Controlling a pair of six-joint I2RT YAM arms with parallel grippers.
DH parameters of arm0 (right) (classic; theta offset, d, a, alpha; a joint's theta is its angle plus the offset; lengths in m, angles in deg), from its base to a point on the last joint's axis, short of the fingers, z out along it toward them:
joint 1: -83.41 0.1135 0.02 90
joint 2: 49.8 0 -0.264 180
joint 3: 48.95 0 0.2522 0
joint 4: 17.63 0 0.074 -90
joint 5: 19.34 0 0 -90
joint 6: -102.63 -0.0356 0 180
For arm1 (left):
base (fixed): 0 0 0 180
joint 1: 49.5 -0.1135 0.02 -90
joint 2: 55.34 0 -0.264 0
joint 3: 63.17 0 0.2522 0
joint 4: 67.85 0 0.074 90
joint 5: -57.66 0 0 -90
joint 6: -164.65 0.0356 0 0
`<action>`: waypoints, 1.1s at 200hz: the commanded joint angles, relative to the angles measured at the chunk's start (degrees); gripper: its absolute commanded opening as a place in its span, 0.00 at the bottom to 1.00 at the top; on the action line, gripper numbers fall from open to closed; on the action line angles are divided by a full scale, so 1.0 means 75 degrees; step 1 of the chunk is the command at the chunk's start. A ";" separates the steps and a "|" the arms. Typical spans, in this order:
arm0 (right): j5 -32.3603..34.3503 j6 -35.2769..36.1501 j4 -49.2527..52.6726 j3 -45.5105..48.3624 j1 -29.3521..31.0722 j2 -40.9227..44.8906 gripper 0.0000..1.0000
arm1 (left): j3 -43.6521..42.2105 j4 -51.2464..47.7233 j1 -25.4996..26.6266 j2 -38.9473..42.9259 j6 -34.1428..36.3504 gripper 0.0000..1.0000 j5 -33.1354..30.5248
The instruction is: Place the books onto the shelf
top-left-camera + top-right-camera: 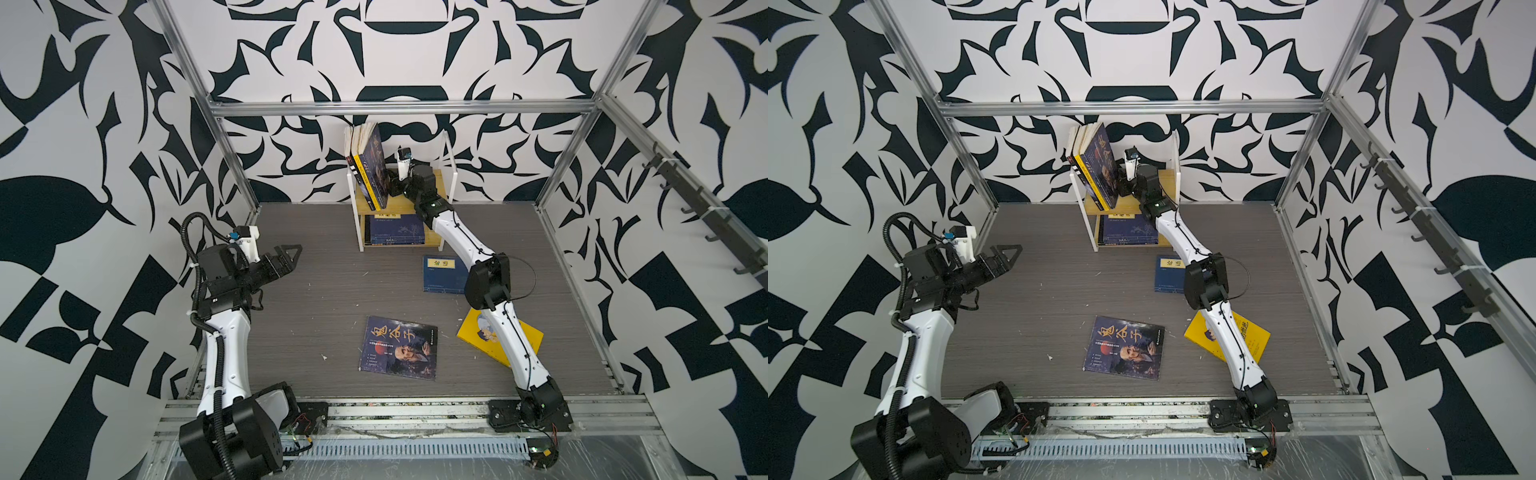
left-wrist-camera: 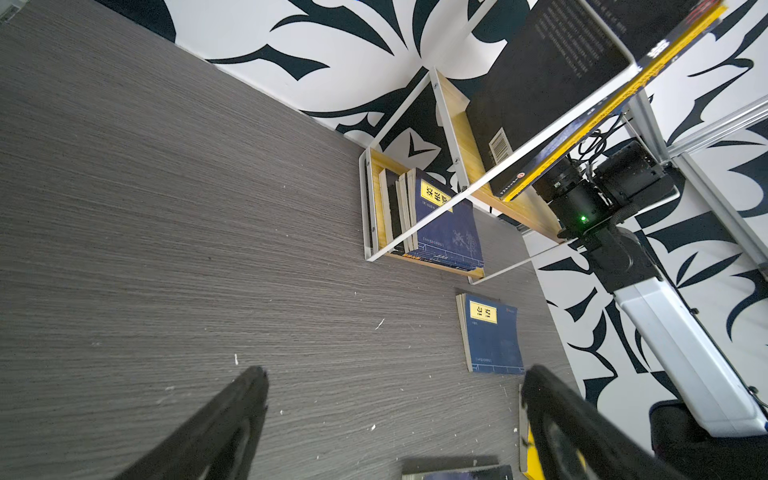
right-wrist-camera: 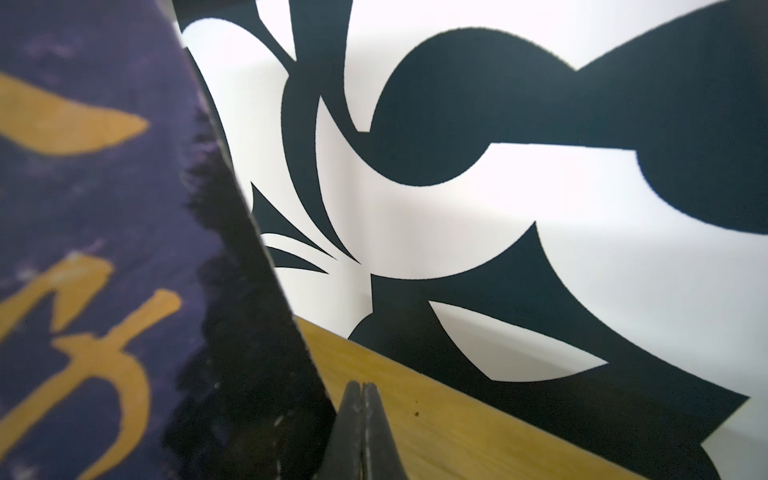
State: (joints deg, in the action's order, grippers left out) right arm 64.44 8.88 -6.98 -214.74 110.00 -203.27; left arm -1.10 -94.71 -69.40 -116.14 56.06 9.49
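The shelf (image 1: 356, 220) (image 1: 1095, 232) (image 2: 371, 208) stands at the back of the table. Several books (image 1: 370, 166) (image 1: 1096, 166) (image 2: 548, 83) lean upright on its top board, and more books (image 1: 395, 230) (image 2: 444, 224) lie stacked on the lower board. My right gripper (image 1: 392, 189) (image 3: 362, 388) is shut and empty on the top board, right beside the leaning dark blue cover (image 3: 83, 249). On the table lie a navy book (image 1: 442, 274) (image 2: 492, 332), a dark blue portrait book (image 1: 399, 347) and a yellow book (image 1: 471, 328) partly under the right arm. My left gripper (image 1: 291, 251) (image 2: 395, 374) hovers open at the left.
Aluminium frame posts (image 1: 232, 166) and patterned walls enclose the grey table (image 1: 324, 291). A metal rail (image 1: 415, 415) runs along the front edge. A bar of hooks (image 1: 685, 199) hangs on the right wall. The right arm (image 1: 469, 245) stretches over the table's right half.
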 commanded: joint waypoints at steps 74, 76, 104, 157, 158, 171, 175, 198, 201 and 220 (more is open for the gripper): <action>0.0418 0.0590 -0.0587 0.3538 -0.0053 0.3950 0.09 | 0.0501 -0.1475 0.1371 -0.0329 0.1199 0.99 -0.0048; 0.0410 0.0598 -0.0612 0.3639 -0.0053 0.4050 0.09 | 0.0494 -0.1490 0.1392 -0.0354 0.1210 0.99 -0.0046; 0.0397 0.0640 -0.1111 0.5719 -0.0054 0.5596 0.15 | 0.0566 -0.2043 0.1884 -0.0781 0.1641 0.98 -0.0206; -0.0223 0.0715 -0.0956 0.9403 -0.0041 0.8479 0.38 | 0.0790 -0.2208 0.2243 -0.1847 0.1730 0.92 -0.0288; -0.0281 0.0759 -0.0927 0.9502 -0.0041 0.8575 0.41 | 0.0801 -0.2223 0.2249 -0.1875 0.1735 0.92 -0.0290; -0.0579 0.1047 -0.0618 1.0190 -0.0041 0.9062 0.51 | 0.0929 -0.2280 0.2256 -0.2137 0.1726 0.91 -0.0297; -0.0659 0.1143 -0.0507 1.0410 -0.0041 0.9205 0.55 | 0.0966 -0.2284 0.2279 -0.2218 0.1717 0.90 -0.0295; -0.1082 0.1715 -0.0058 1.1598 0.0078 1.0069 0.62 | 0.1070 -0.2387 0.2594 -0.2613 0.1827 0.88 -0.0305; -0.1144 0.1771 0.0000 1.1762 0.0092 1.0175 0.62 | 0.1092 -0.2423 0.2650 -0.2667 0.1867 0.88 -0.0294; -0.1239 0.1598 0.0494 1.2541 0.0227 1.0797 0.62 | 0.1162 -0.2588 0.3041 -0.2915 0.2001 0.88 -0.0280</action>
State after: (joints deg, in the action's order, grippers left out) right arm 58.87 19.22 -7.75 -125.61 110.31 -127.82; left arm 5.85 -110.64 -49.71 -136.22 69.00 6.84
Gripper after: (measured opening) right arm 0.617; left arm 0.881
